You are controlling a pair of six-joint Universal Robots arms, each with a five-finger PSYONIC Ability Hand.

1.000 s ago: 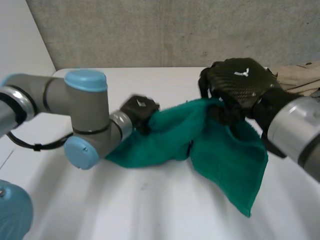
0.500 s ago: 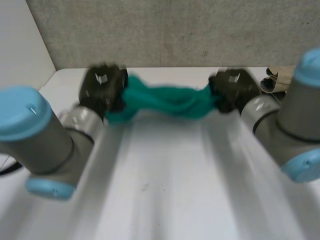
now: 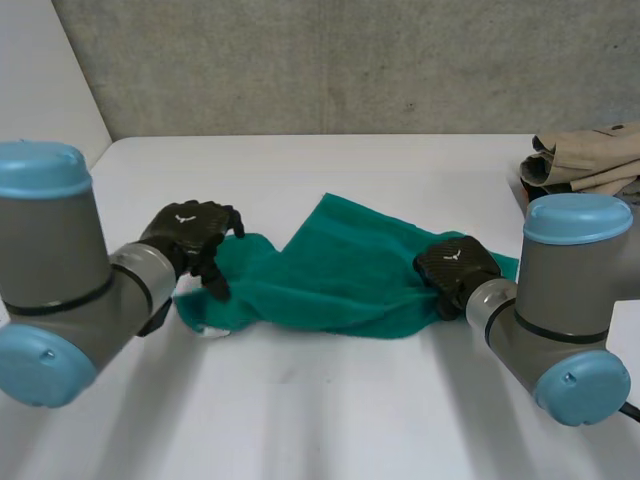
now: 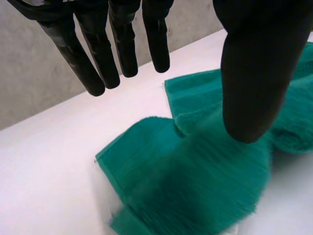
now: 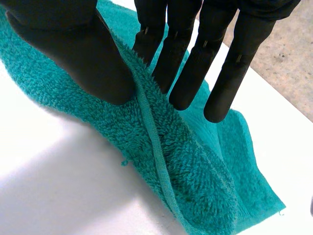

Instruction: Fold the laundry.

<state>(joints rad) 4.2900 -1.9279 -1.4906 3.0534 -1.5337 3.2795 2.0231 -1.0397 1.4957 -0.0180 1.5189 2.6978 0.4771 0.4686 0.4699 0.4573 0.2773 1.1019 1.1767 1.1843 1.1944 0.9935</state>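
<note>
- Green towel [image 3: 340,275] lies rumpled and partly doubled over on the white table [image 3: 330,410], stretched between the two hands.
- Left hand [image 3: 190,232] hangs over the towel's left end, its fingers [image 4: 124,44] straight and spread well apart from the thumb, holding nothing; the cloth lies under the palm.
- Right hand [image 3: 455,270] is at the towel's right edge. A raised fold with the hem runs between its thumb and its straight fingers [image 5: 195,58], which pinch it narrowly.
- Beige clothes [image 3: 585,160] sit in a heap at the table's far right corner, well apart from the towel.
</note>
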